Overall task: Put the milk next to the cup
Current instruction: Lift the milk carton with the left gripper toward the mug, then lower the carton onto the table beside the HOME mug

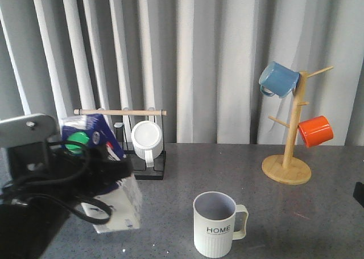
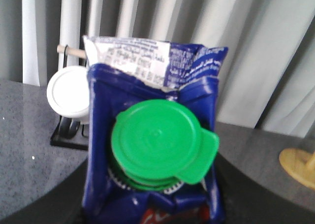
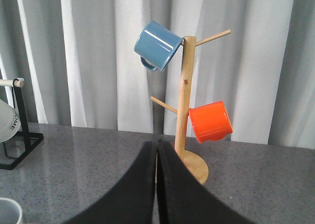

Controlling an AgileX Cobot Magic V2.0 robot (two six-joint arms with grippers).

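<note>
Front view: milk at the left side of the bench, carried by the left hand, carton's long axis tilted with the gable top leaning toward the robot's left and the base toward the cup. Base looks well clear of the bench. Left hand reads as closed on the carton's upper body; fingers themselves hidden behind cabling and wrist, so grip is inferred from the carton's lean. Left wrist view: green cap fills the centre, crumpled gable above, i.e. hand sits behind the top of the carton. Key relation: cup stands to the right of the milk, nearer the front edge, handle pointing right, clear gap between them; travel is thus rightward, and carton needs righting to vertical before set-down. Left arm is much the nearer. Right hand has jaws closed together, holding nothing, parked far right. Others: black rack w/ white mug behind the milk; wooden mug tree w/ blue mug and orange mug far right, off the path. Nothing stands between milk and cup.
</note>
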